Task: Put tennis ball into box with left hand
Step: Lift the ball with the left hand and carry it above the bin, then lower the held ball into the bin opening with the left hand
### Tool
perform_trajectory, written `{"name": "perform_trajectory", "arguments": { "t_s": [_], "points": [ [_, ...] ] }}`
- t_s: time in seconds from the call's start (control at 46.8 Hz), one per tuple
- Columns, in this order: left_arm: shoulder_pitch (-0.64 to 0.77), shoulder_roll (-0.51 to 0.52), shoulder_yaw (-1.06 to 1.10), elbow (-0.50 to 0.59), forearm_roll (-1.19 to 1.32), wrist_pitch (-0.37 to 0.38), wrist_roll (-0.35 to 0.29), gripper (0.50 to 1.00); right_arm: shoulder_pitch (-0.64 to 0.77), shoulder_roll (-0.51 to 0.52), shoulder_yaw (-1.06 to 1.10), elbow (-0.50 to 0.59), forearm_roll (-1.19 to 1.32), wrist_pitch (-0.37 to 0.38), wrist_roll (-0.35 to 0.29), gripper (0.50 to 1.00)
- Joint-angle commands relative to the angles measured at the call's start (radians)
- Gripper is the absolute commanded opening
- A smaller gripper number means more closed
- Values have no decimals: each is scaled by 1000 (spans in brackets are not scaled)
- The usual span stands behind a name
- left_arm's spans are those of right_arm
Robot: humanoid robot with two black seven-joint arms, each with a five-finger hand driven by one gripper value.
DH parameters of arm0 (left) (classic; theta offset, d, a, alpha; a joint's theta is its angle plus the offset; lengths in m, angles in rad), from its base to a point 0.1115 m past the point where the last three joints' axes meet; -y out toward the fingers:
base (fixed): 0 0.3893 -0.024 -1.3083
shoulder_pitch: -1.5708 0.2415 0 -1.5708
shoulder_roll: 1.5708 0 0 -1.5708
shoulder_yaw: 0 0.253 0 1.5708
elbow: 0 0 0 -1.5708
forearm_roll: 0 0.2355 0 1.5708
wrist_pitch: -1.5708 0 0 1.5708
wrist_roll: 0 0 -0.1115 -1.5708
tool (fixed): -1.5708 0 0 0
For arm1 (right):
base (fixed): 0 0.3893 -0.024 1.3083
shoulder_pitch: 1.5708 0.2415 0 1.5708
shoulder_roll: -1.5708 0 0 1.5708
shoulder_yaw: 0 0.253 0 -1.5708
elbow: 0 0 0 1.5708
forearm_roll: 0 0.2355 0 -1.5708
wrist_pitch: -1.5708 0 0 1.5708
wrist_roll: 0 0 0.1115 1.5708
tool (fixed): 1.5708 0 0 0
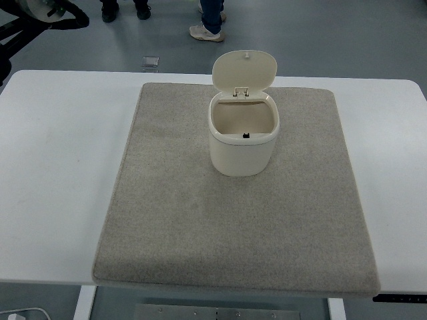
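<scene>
A: Here's the box (243,137), cream-coloured, sitting on the grey mat (200,227) a little toward the counter's (53,167) far edge, lid (244,70) flipped up and leaning back.

B: And the ball? No tennis ball shows anywhere on the mat or counter. Whether it's in the box already or not can't be told: only a small dark mark shows inside; the bottom is hidden.

A: No robot hand either, left or right, so their state can't be told.

B: So the risks, as a guess?

A: If the ball comes in from the left edge, that raised lid is the snag: a clip could knock it shut. The box looks light, too, so a rim bump might tip it or slide it across the mat.

B: A person's feet (207,27) on the floor beyond the far edge.
</scene>
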Motion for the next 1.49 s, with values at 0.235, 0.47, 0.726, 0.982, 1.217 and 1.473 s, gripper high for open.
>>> {"name": "perform_trajectory", "arguments": {
  "t_s": [0.235, 0.47, 0.726, 0.982, 1.217, 1.473],
  "points": [
    [3, -26, -36, -47, 3, -33, -4, 500, 0, 0, 0, 0, 0, 0, 0, 938],
    [7, -53, -35, -98, 5, -36, -4, 500, 0, 0, 0, 0, 0, 0, 0, 938],
    [19, -87, -18, -167, 14, -41, -3, 500, 0, 0, 0, 0, 0, 0, 0, 938],
    [17, -98, 63, -211, 25, -47, 7, 500, 0, 0, 0, 0, 0, 0, 0, 938],
    [16, -99, 136, -231, 28, -58, 10, 500, 0, 0, 0, 0, 0, 0, 0, 938],
    [20, -124, 151, -245, 46, -58, 13, 500, 0, 0, 0, -1, 0, 0, 0, 938]
  ]
}}
